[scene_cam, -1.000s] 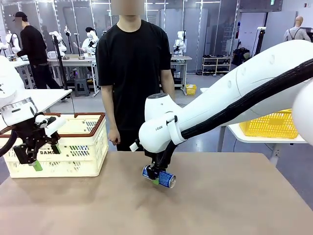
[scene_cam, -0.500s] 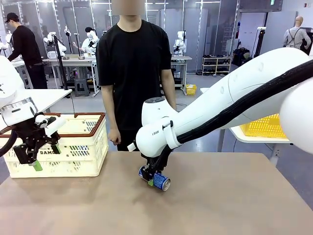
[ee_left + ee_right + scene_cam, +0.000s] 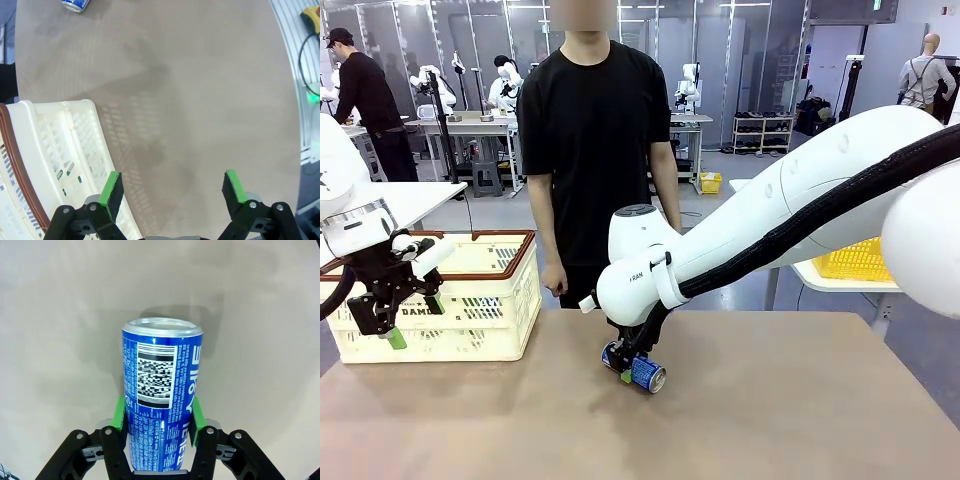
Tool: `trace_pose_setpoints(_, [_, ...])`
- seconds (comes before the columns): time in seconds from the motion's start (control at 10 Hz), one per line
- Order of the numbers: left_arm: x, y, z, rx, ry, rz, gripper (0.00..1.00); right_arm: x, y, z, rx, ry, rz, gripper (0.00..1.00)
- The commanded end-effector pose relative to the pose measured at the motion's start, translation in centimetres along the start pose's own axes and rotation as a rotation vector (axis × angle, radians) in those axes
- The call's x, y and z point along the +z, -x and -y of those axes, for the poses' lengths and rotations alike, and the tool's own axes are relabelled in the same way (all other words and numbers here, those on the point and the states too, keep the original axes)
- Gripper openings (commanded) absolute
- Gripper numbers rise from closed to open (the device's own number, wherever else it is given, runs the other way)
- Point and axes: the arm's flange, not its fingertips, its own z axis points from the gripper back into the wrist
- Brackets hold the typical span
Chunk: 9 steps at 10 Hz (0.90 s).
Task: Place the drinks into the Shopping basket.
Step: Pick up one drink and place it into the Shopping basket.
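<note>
A blue drink can (image 3: 647, 375) with white lettering lies on its side low over the table's middle, and my right gripper (image 3: 628, 371) is shut on it. In the right wrist view the can (image 3: 162, 390) fills the space between the green pads (image 3: 119, 412), its silver end pointing away. The cream-white Shopping basket (image 3: 490, 300) with a brown rim stands at the table's left. My left gripper (image 3: 386, 322) hangs open in front of the basket's left end. The left wrist view has that gripper (image 3: 172, 187) open over bare tabletop, the basket's wall (image 3: 55, 150) beside it and the blue can (image 3: 76, 4) far off.
A person in a black shirt (image 3: 590, 120) stands at the far edge, one hand (image 3: 552, 280) hanging near the basket's right end. A bright yellow mesh basket (image 3: 865, 258) sits on a separate table at the right. The table's right half and front are bare.
My right arm has carried the blue can a little to the left and lower toward the tabletop. The left arm and the basket have stayed put.
</note>
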Motion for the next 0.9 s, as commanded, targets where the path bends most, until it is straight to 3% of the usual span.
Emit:
trace_pose_setpoints(0.0, [0.1,0.0,0.1,0.002,-0.004,-0.001,1.00,0.2,-0.4,-0.2,-0.014,0.004,0.015,0.63])
trace_pose_setpoints(0.3, [0.1,0.0,0.1,0.002,-0.004,-0.001,1.00,2.1,-0.5,-0.2,0.044,0.030,0.008,0.95])
trace_pose_setpoints(0.4, [0.1,0.0,0.1,0.002,-0.004,-0.001,1.00,2.5,-0.5,-0.2,0.062,0.030,0.001,1.00])
trace_pose_setpoints(0.8, [0.1,0.0,0.1,0.002,-0.004,-0.001,1.00,5.6,-0.3,-0.5,0.110,0.070,-0.039,1.00])
